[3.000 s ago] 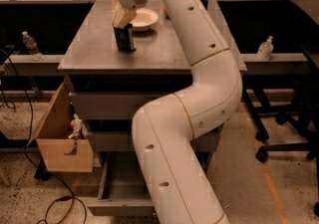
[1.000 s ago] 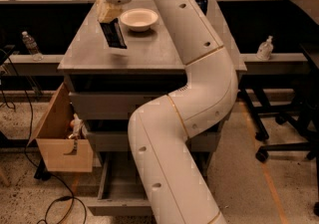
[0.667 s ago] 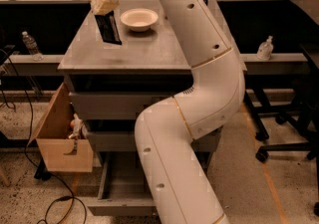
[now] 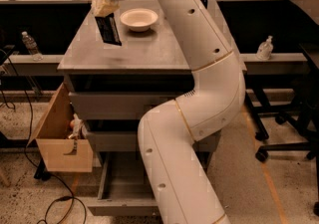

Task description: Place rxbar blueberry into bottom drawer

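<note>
Tool [image 4: 103, 9] grips rxbar blueberry [image 4: 108, 30] over bench [image 4: 149, 54]

At the upper left of the frame, the tool sits at the end of the white arm [image 4: 199, 93], which rises from the lower centre and bends back over the bench top. Its fingers are clamped on the upper end of the rxbar blueberry. The bar hangs below them, slightly tilted, with its dark wrapper facing the camera. It is over the left front part of the grey surface and appears to be lifted off it. A pale bowl [image 4: 139, 19] rests on the bench just right of the bar, apart from it. Low in the frame, left of centre, the bottom drawer [image 4: 124, 188] stands pulled out, its right side hidden behind the arm. A tan wooden box [image 4: 60, 143] sits against the left side of the bench, with small items inside. A water bottle [image 4: 30, 44] stands at the far left and a pump bottle [image 4: 264, 47] at the right.
</note>
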Tool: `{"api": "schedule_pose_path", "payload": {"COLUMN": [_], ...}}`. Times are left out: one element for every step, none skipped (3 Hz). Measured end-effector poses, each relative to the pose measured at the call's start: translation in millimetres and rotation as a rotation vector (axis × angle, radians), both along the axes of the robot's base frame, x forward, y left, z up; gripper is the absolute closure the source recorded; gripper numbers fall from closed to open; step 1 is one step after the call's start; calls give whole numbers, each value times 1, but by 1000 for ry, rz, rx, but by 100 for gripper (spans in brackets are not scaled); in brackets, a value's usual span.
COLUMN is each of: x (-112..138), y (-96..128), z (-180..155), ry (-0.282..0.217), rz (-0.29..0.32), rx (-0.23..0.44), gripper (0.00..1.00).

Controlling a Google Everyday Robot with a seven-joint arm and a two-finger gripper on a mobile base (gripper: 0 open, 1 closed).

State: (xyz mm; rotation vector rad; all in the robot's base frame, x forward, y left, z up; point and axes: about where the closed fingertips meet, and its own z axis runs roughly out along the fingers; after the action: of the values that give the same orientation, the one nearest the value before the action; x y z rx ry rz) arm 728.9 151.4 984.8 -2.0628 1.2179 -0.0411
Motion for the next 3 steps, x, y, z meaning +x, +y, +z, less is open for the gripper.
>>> {"api": "schedule_pose_path", "payload": {"x": [-5,-19,-31], "y": [-8,-16,-22], "z": [-9,-14,-13], "ry": [8,13,5], "rz": [-27,-50,-64], "rx": [11,25,32], "gripper": [100,100,100]}}
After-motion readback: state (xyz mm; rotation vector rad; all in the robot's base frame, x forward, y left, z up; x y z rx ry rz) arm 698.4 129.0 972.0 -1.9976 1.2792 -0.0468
